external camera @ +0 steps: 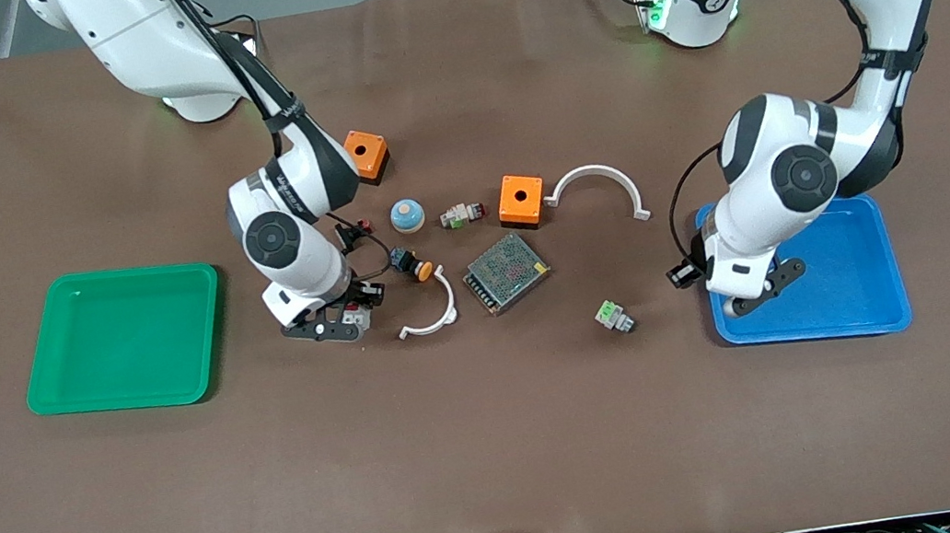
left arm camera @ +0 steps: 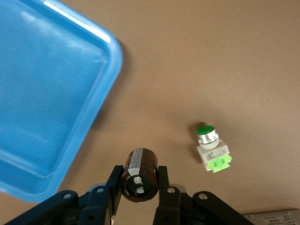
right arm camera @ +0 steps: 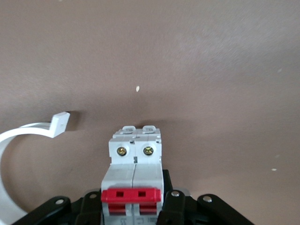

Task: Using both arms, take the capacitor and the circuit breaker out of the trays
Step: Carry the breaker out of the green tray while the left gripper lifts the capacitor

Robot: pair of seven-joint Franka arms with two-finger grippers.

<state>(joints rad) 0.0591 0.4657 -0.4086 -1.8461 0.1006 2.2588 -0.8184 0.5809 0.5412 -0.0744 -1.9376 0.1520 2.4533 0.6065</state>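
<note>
Left wrist view: left tool (left arm camera: pixel 139 187) clamps capacitor (left arm camera: pixel 139 174), axis along fingers, dotted end toward camera.
Right tool (right arm camera: pixel 135 206): clamps breaker (right arm camera: pixel 134 176), lengthwise, screw end outward.

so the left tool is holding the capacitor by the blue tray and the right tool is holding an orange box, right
Not quite. The left tool does hold the capacitor at the edge of the blue tray. But the right tool is shut on the breaker, a light-grey block with a red switch lever, as the right wrist view shows. Both orange boxes sit on the table, untouched.
</note>
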